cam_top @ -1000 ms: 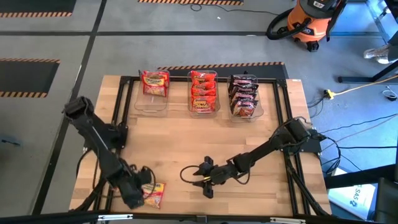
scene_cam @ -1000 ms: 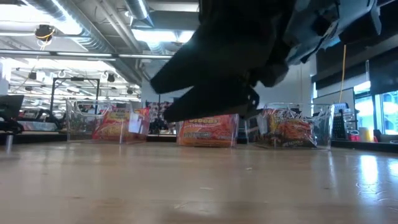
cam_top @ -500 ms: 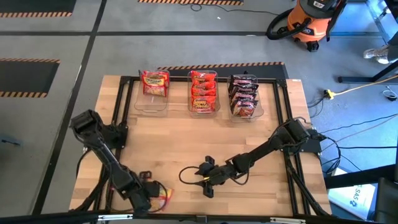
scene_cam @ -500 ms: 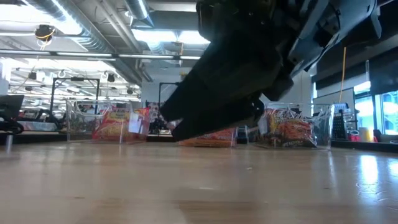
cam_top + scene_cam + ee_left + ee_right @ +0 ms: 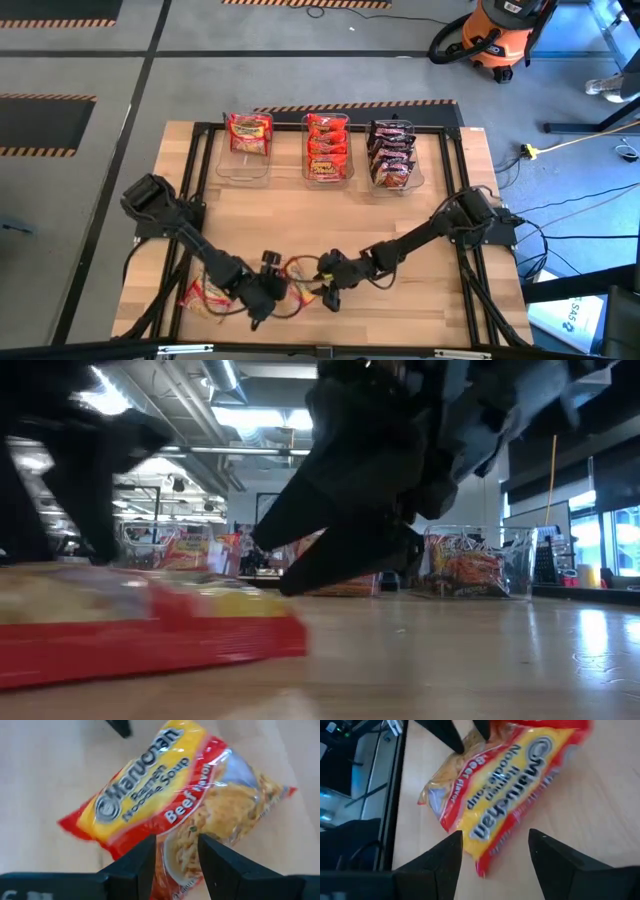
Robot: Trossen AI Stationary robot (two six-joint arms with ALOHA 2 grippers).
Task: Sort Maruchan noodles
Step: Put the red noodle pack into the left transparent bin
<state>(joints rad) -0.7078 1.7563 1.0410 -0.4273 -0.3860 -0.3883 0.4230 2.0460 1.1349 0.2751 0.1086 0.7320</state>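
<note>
The big wooden table holds three clear plastic bins of noodle packets at its far edge, well away from both grippers. The left gripper sits low near the front edge, its fingers closed on a flat yellow and red Maruchan beef noodle packet. The right gripper is just beside it, facing the same packet, with its fingers spread apart and holding nothing.

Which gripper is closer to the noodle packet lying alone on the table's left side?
Left: the left gripper is beside the loose packet; the right gripper lies beyond it.
</note>
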